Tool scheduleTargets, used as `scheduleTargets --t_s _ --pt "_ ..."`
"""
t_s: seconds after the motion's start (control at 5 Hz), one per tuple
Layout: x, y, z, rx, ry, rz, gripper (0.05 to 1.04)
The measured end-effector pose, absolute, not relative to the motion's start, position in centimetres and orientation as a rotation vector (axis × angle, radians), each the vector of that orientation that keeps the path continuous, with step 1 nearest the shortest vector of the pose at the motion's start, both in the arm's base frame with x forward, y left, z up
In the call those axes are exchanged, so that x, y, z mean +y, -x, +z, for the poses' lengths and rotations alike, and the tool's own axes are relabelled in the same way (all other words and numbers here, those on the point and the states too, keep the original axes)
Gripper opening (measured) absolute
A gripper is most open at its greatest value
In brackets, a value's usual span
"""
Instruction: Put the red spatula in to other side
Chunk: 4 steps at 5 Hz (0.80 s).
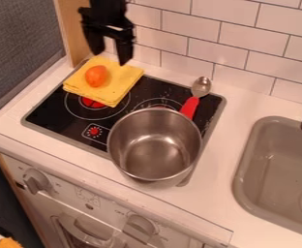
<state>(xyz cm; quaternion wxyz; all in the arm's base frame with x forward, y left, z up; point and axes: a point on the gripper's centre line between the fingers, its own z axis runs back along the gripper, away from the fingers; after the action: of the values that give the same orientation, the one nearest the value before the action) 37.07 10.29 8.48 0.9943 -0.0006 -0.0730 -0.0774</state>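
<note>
The pot (pixel 129 145) hides the red handle's end (pixel 189 107).

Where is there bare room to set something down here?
Bare counter lies between the stovetop and sink; the stovetop's left corner, beside the yellow cloth, is open too. Crowded: pot beside red-handled spoon; orange item on cloth, end effector above.

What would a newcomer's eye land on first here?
Likely the big metal pot, at the right front of the black hob. Then the orange round item on the folded yellow cloth at back left, near the open gripper, and the red-handled spoon behind the pot.
</note>
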Motion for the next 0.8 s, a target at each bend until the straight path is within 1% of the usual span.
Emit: scheduleTargets --t_s 0.2,0.4,0.6,0.8 --pt "5.6 -37.6 8.6 -0.131 0.051 -0.185 1.001" --pt "2.9 -37.7 8.8 -0.113 0.093 -0.133 1.001" --pt "0.9 -38.1 8.6 -0.102 0.09 -0.098 1.001" --pt "-0.1 -38.4 6.6 -0.073 0.083 -0.013 1.001"
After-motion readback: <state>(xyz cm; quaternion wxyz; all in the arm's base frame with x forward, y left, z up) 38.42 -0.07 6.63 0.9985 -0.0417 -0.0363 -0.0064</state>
